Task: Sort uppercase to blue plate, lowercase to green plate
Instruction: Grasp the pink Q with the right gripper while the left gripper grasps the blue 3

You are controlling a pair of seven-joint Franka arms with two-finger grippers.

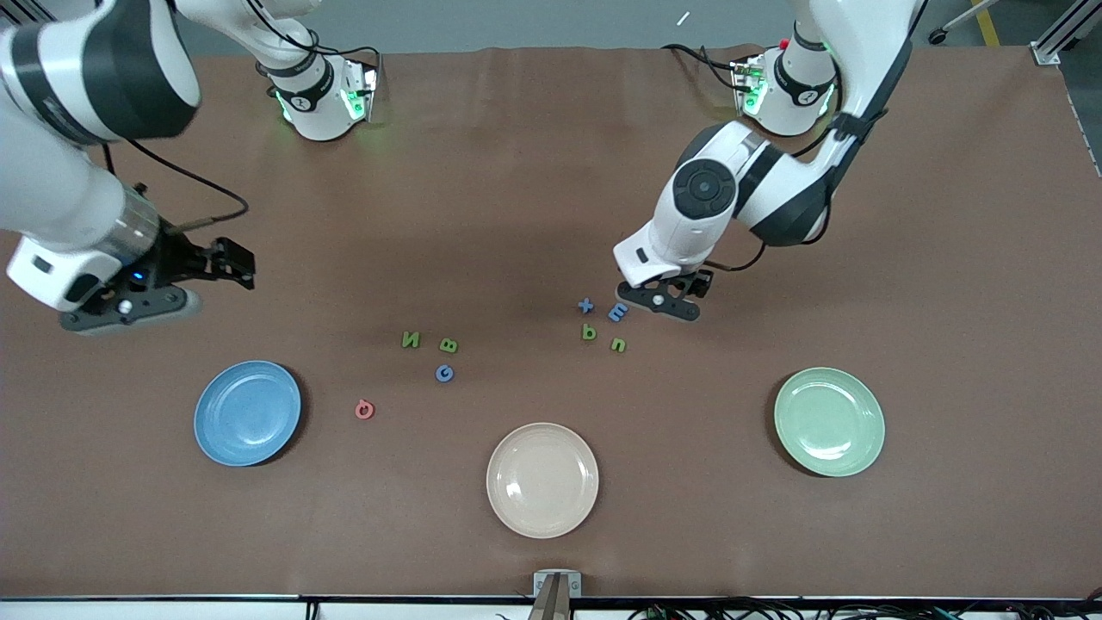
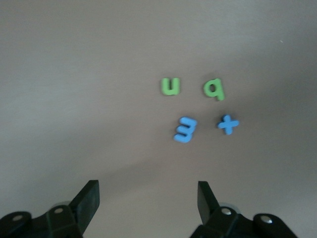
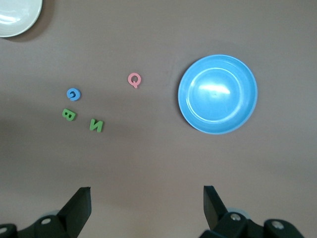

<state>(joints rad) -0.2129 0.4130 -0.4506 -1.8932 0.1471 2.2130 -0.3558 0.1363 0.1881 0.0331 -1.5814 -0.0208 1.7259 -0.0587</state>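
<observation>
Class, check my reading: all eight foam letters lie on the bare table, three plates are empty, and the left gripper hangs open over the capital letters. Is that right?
One slip. The left gripper hangs open by the small letters, next to the blue E-like piece, not over the capitals; the front view and the left wrist view show this. The letters on the table and the empty plates stand as you said.
</observation>
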